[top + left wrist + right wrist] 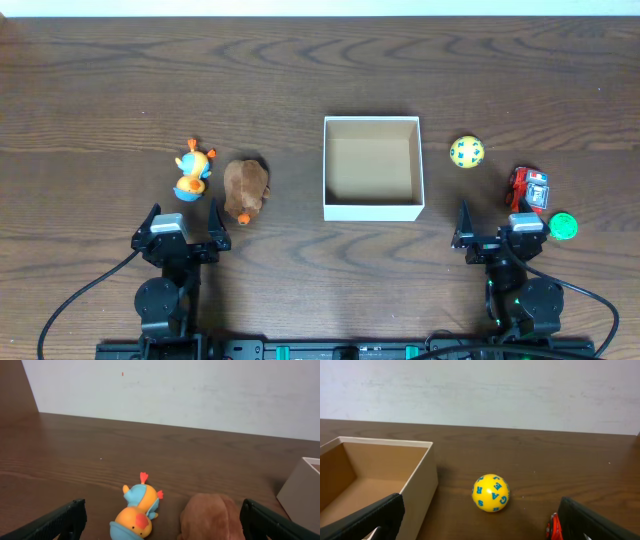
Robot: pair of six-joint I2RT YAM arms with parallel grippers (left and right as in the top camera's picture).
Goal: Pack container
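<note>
White-walled container (372,211), open-topped and brown inside, at centre of the wooden counter (100,100). Near its right side but apart from it, yellow ball (466,152) printed with blue capital letters. Low at the near edge, left pincer (184,216) and right pincer (503,228), both spread wide, holding nothing.

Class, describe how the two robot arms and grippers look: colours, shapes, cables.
Both arms are black with rounded joints. The left gripper and right gripper have two tapering black fingers and a grey top plate. Black cables loop out from each base.
</note>
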